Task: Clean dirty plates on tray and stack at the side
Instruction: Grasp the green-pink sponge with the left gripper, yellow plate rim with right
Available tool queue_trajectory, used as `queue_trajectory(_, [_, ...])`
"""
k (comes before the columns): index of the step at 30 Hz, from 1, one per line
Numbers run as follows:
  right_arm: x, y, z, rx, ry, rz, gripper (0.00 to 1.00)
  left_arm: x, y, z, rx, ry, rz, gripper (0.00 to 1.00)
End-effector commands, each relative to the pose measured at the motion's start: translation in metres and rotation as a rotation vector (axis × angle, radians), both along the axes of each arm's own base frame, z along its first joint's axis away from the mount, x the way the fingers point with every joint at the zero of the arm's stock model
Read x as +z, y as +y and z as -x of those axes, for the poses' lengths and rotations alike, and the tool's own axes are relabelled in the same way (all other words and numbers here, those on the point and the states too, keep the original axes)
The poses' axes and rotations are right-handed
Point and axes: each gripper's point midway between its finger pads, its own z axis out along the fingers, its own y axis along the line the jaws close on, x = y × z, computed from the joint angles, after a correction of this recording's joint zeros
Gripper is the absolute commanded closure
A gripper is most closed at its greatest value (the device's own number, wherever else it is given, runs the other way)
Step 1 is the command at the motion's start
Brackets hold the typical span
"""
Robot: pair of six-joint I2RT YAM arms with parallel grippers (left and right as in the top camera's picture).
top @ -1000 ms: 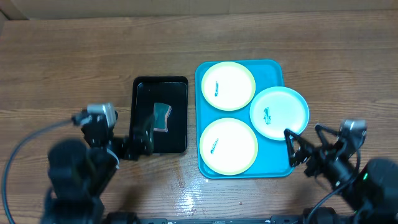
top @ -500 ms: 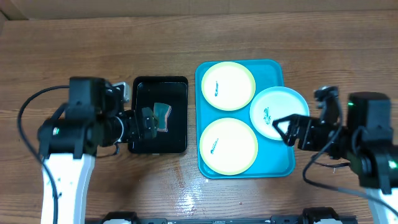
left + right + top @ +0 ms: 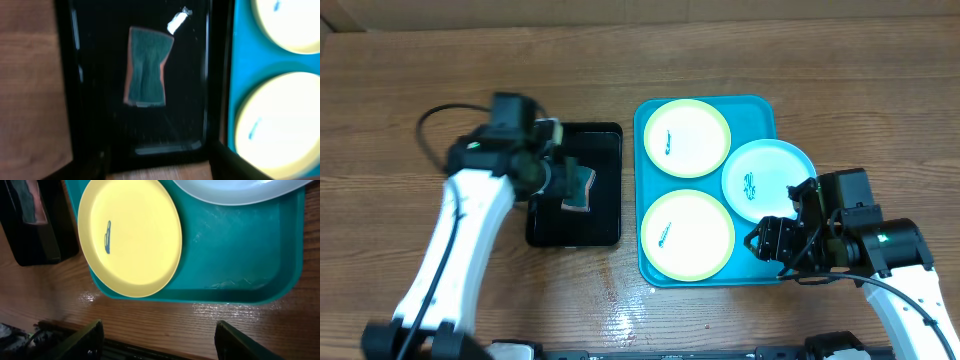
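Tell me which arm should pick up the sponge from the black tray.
Left. The left gripper, open, hangs over the sponge in the black tray; the right gripper is at the near corner of the turquoise tray, farther away.

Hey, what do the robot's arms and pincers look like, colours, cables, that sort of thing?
The left arm and right arm have white links with bulky black joints and wrist housings. A black cable loops off the left one. The left pincer and right pincer are black, each with two slim angular fingers.
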Motion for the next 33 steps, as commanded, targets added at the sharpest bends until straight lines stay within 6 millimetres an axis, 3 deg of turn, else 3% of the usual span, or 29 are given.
queue_trajectory(1, [0.001,0.005,0.0,0.024,-0.022,-0.004,0.28,-0.034,0.008,-0.008,0.017,0.047,-0.163,0.43])
queue_trajectory(7, [0.0,0.019,0.005,0.089,-0.031,-0.008,0.29,-0.081,0.005,-0.025,0.051,0.107,-0.211,0.5])
queue_trajectory(11, [-0.01,0.017,0.002,0.013,-0.01,0.031,0.3,-0.1,0.005,-0.031,0.085,0.13,-0.208,0.53])
queue_trajectory(14, [-0.013,0.016,-0.001,-0.01,-0.013,0.037,0.29,-0.112,-0.005,-0.04,0.072,0.123,-0.154,0.55])
queue_trajectory(15, [-0.013,0.016,-0.002,-0.01,-0.016,0.036,0.29,-0.116,-0.01,-0.041,0.059,0.127,-0.132,0.58])
queue_trajectory(18, [-0.013,0.016,-0.004,-0.02,-0.018,0.034,0.29,-0.126,-0.014,-0.04,0.052,0.15,-0.111,0.88])
queue_trajectory(20, [-0.015,0.01,-0.005,-0.079,-0.002,0.059,0.27,-0.128,-0.014,-0.039,0.051,0.157,-0.114,0.96])
queue_trajectory(26, [-0.025,-0.005,-0.014,-0.126,0.0,0.153,0.23,-0.123,-0.013,-0.038,0.051,0.169,-0.117,0.96])
queue_trajectory(28, [-0.032,-0.005,-0.013,-0.118,0.029,0.164,0.23,-0.117,-0.013,-0.039,0.048,0.173,-0.118,0.57])
queue_trajectory(33, [-0.048,-0.004,-0.016,-0.112,0.094,0.188,0.22,-0.101,-0.012,-0.035,0.031,0.215,-0.131,0.54])
